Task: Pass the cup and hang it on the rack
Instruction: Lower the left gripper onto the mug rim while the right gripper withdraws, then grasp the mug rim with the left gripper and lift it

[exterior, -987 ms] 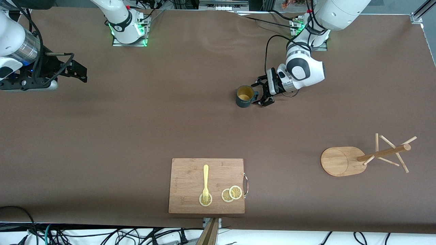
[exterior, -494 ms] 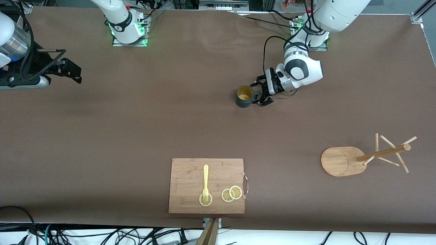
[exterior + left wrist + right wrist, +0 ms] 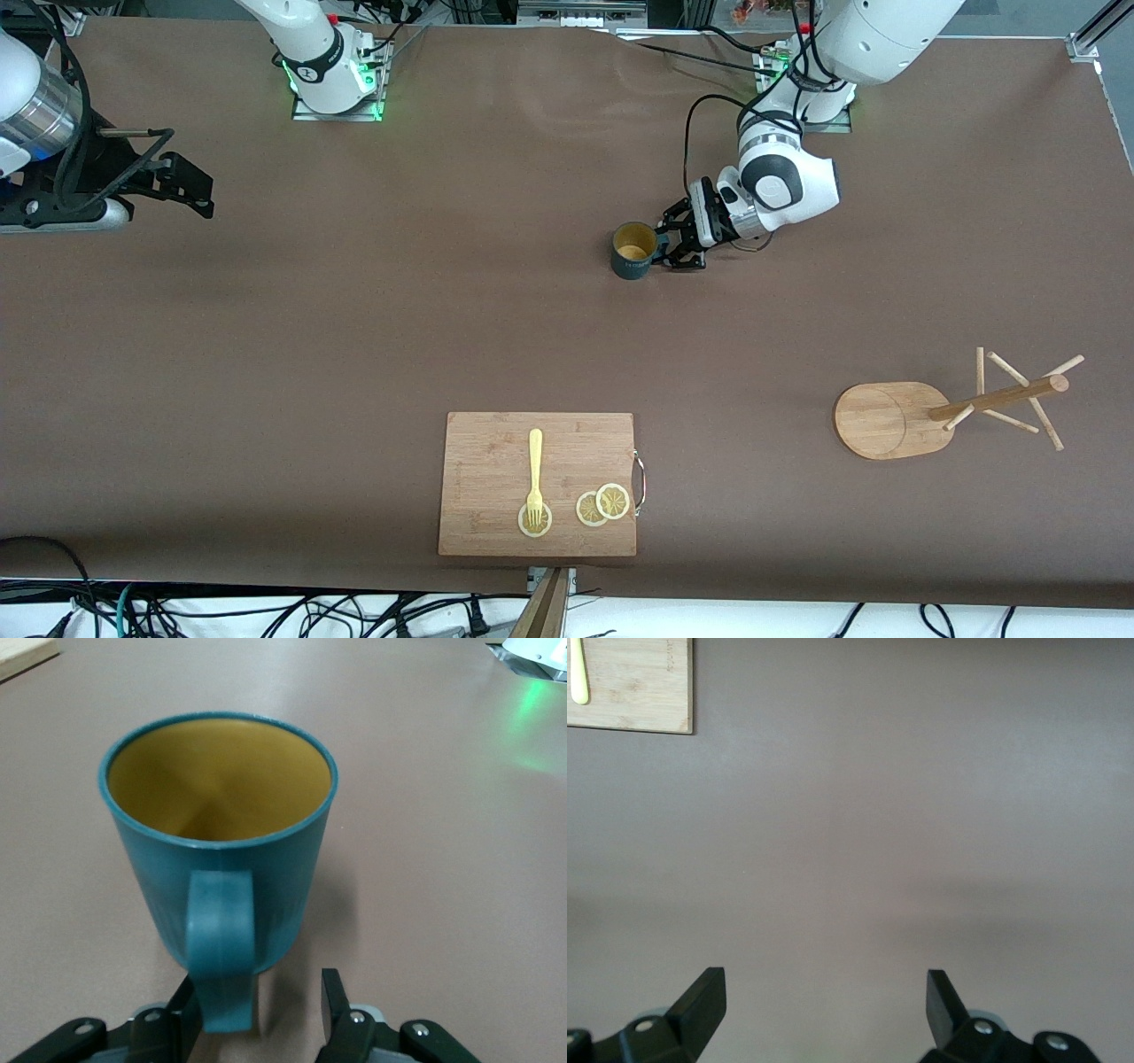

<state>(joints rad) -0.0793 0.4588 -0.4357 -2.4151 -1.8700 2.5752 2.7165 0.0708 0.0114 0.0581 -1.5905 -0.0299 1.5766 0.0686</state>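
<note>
The dark teal cup (image 3: pixel 632 252) with a yellow-tan inside stands upright on the brown table, its handle (image 3: pixel 221 948) pointing at my left gripper. My left gripper (image 3: pixel 675 245) is low at the table beside the cup. In the left wrist view the gripper (image 3: pixel 257 1014) is open, with the handle between its fingers, close against one finger and with a gap to the other. The wooden rack (image 3: pixel 886 421) stands toward the left arm's end, nearer the front camera than the cup. My right gripper (image 3: pixel 197 184) is open and empty above bare table at the right arm's end (image 3: pixel 824 1001).
A wooden cutting board (image 3: pixel 496 483) lies near the front edge, with a yellow fork (image 3: pixel 534 470) and lemon slices (image 3: pixel 602 505) on it. Its corner shows in the right wrist view (image 3: pixel 629 687).
My left gripper has begun to close, and its fingers now straddle the handle. The cup has shifted slightly away from the gripper. The right gripper drew back toward its table end, then stayed still.
</note>
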